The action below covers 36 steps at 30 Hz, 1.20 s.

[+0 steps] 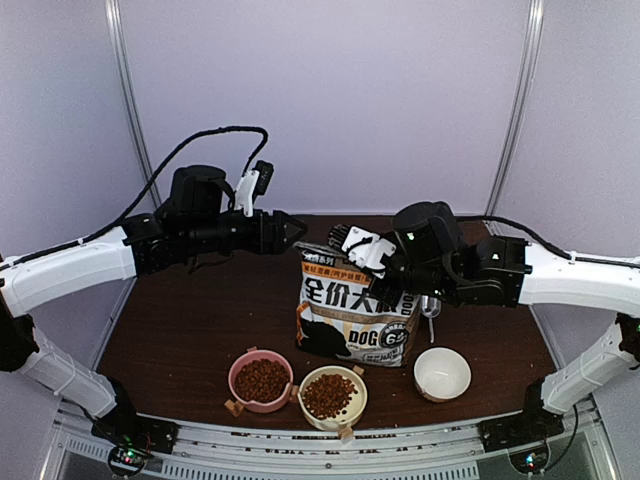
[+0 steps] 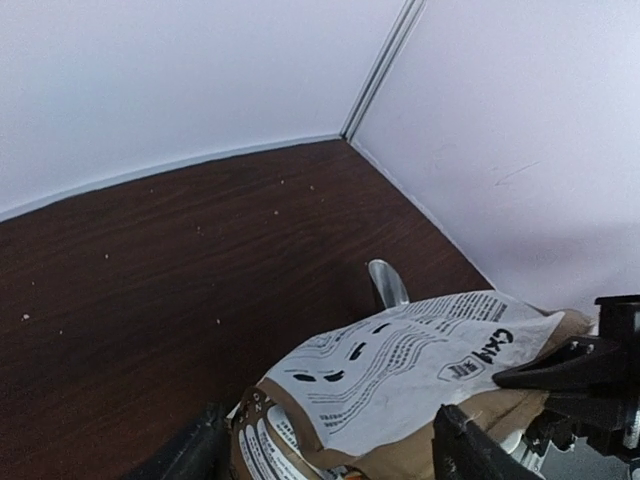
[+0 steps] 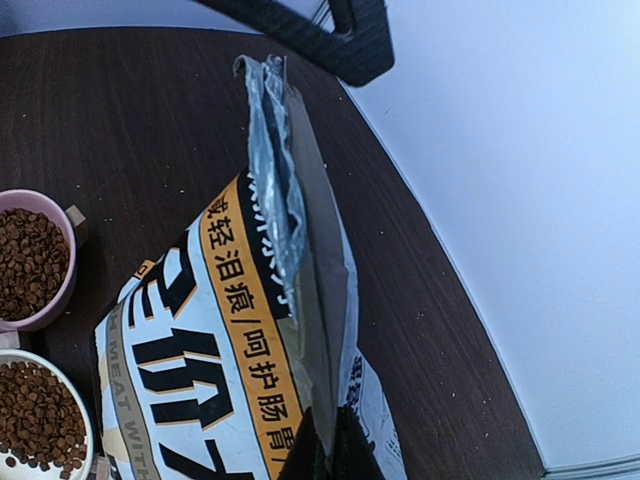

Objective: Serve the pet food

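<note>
The pet food shows as dark kibble in a pink bowl [image 1: 261, 379] and in a cream bowl [image 1: 329, 394] at the table's front; in the right wrist view the pet food [image 3: 28, 262] fills both bowls at the left edge. The printed kraft bag [image 1: 350, 310] stands upright mid-table. My right gripper [image 3: 330, 450] is shut on the bag's folded top edge, near its right end. My left gripper [image 2: 330, 462] is open at the bag's top left corner, with the fingers [image 2: 470, 455] wide apart just above the bag's top [image 2: 420, 360].
An empty white bowl [image 1: 442, 373] sits at the front right. A shiny metal scoop [image 2: 388, 283] pokes up behind the bag. White walls close the table at the back and sides. Crumbs dot the dark wooden table [image 1: 190, 320].
</note>
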Available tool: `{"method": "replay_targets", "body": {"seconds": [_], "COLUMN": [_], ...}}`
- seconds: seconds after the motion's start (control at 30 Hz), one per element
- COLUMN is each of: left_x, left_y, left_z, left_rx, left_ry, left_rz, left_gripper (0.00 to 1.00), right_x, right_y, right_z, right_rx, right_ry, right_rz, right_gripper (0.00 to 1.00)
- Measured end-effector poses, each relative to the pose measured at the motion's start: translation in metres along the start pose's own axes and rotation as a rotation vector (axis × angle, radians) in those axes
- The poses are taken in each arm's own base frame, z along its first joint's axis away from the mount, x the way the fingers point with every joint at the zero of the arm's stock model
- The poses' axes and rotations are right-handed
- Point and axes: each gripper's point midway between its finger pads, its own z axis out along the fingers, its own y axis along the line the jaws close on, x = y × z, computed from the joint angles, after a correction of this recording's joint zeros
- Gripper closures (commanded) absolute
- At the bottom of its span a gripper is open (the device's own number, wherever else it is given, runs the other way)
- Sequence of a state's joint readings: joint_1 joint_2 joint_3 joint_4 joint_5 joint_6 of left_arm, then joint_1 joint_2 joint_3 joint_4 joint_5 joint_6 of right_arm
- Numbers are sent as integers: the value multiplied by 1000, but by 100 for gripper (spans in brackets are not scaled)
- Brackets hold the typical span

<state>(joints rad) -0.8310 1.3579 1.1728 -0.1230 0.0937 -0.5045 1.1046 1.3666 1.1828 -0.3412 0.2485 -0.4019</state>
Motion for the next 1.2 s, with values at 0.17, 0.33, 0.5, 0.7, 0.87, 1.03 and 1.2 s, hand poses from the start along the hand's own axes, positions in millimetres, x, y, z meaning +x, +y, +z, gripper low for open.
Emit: {"method": "replay_targets", "body": {"seconds": [0.17,0.33,0.5,0.7,0.87,1.03,1.2], "left_x": [21,26,38,39,43,44,45], "left_y": [5,-2,-6,-12,-12,-13,-15], "left_z": [11,12,14,11,11,10,10], "left_rx": [0,49,95,141,163,186,206], "left_ry": [77,88,111,100,99,93,76], "left_rz": [-88,-124,-135,-112,-71,-29,-3], "left_gripper": [36,44,55,65,78,83,92], "right_x": [1,0,1,0,-12,-43,-81], "right_y": [0,0,2,7,14,6,-16], "right_z": [0,0,0,-5,-17,-36,-38], "right_rx": [13,20,15,-21,-109,-188,-215], "right_ry": [-8,-10,-9,-19,-40,-95,-133], "right_rz": [9,14,27,49,84,162,261], "right_gripper": [100,92,81,63,52,49,50]}}
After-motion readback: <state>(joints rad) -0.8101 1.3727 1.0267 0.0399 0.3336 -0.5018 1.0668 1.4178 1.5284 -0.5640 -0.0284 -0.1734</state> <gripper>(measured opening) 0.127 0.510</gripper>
